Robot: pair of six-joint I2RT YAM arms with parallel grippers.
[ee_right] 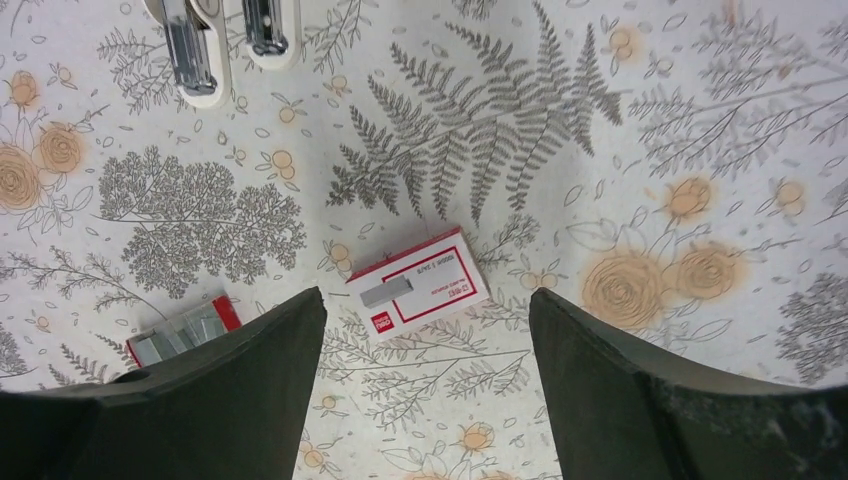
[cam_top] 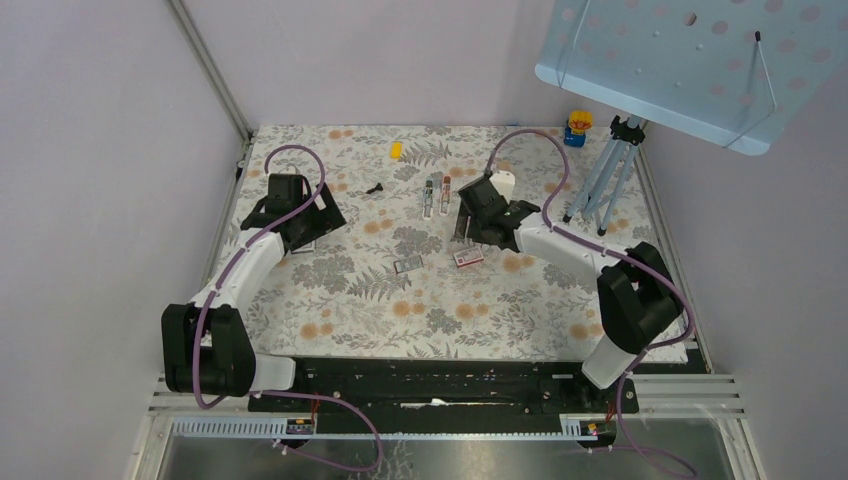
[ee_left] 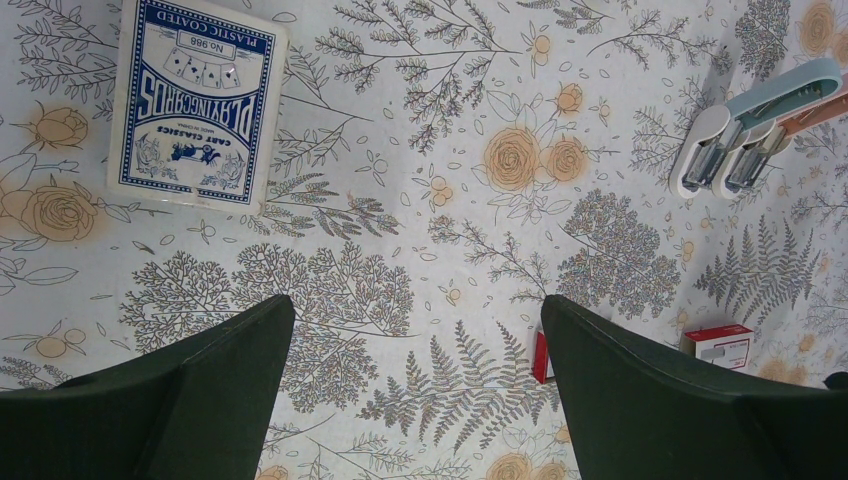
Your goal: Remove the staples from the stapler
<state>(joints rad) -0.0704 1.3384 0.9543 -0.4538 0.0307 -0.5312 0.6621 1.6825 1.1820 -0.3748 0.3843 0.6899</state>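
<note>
Aiming at: the blue stapler (ee_left: 712, 155) and the pink stapler (ee_left: 755, 165). They lie side by side in the far middle of the table (cam_top: 350, 310), both folded open with the metal channel facing up.
Staples inside: I cannot tell, because the channels are too small in my views.
Right pincer (ee_right: 427, 320): the fingers are apart and hold nothing. It hovers above a closed staple box (ee_right: 420, 283), and an open staple box (ee_right: 185, 330) lies just beside that one. The staplers are beyond the fingertips, at the upper edge of this view.
Left pincer (ee_left: 416, 305): the fingers are also apart and empty, above bare table near the card box (ee_left: 195, 105). The staplers are well apart from it, to its right.
Step in hand: I judge it is to bring the right pincer onto one stapler, since that arm is nearer.
How to do it well: I would choose one stapler only and set the fingers across its narrow width. I would descend slowly, because the two lie so close that I cannot tell if they touch.
Left arm's job: I would bring it over to pin the white base, so the body does not slide.
Risk: knocking the staple boxes when I pass over them.
</note>
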